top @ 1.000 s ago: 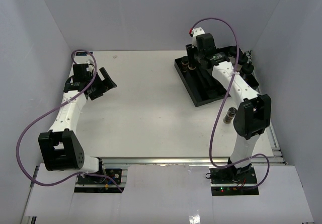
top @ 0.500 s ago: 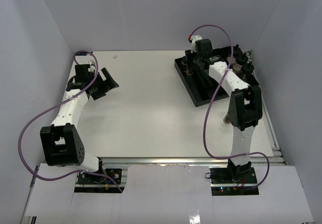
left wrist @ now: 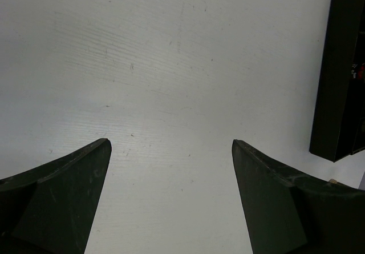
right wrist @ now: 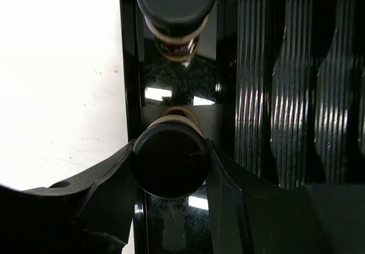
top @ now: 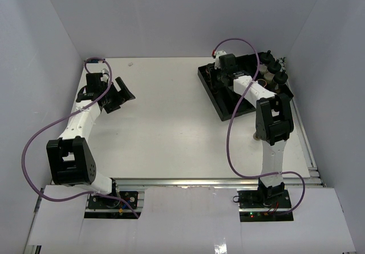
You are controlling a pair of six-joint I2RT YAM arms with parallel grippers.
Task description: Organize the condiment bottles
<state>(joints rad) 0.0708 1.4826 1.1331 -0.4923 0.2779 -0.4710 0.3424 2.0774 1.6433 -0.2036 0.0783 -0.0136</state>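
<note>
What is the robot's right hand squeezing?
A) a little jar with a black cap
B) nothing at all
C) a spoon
A: in the right wrist view the right hand is shut on a black-capped jar, with its fingers pressed against both sides, above the black tray.

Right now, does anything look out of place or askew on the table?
One condiment bottle sits alone on the table beside the right arm's elbow, well short of the black tray and mostly hidden by the arm; whether it stands upright I cannot tell. Nothing looks spilled or damaged.
</note>
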